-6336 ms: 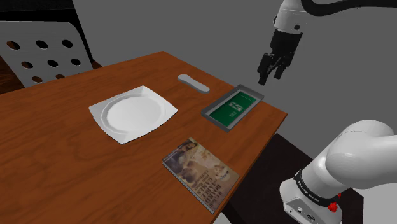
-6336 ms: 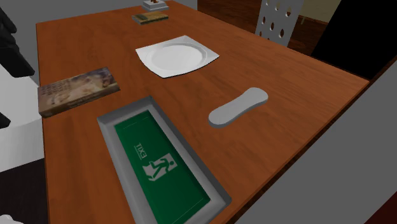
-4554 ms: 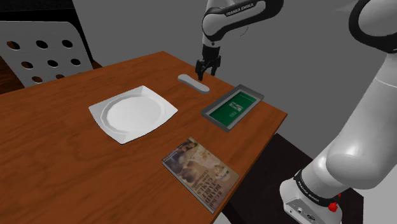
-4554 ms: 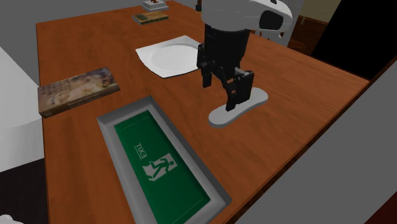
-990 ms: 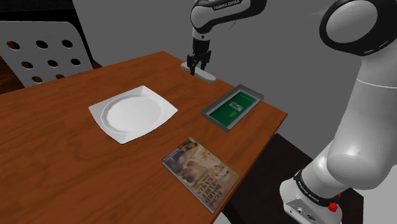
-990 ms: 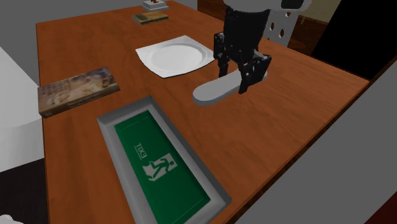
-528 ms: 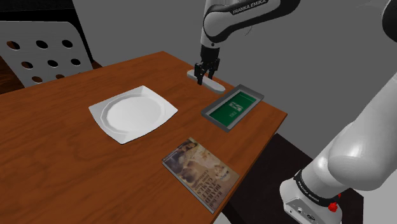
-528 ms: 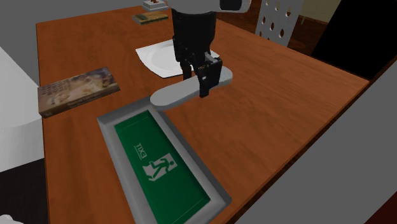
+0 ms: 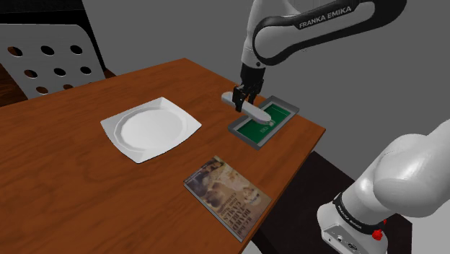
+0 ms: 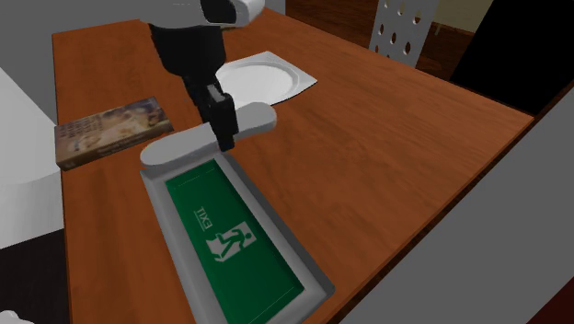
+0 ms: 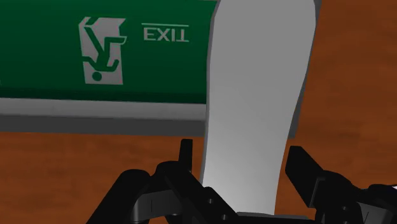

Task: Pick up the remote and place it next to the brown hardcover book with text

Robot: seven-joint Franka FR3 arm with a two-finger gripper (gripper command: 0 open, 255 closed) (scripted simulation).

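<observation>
Pick-up complete: the gripper (image 9: 243,97) fingers are clamped on the grey remote (image 9: 257,112), apparently lifted clear of the table (image 9: 72,166), above the near end of the green exit sign (image 9: 270,124); remaining: carry to the brown book (image 9: 227,196), well apart; lower beside it; release.

Shoulder view beside arm base (image 9: 353,216), second exterior view opposite, perhaps nearer, table (image 9: 65,173) shared

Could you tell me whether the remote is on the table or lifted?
Lifted: the claw clasps the remote above the green sign's edge.
</observation>
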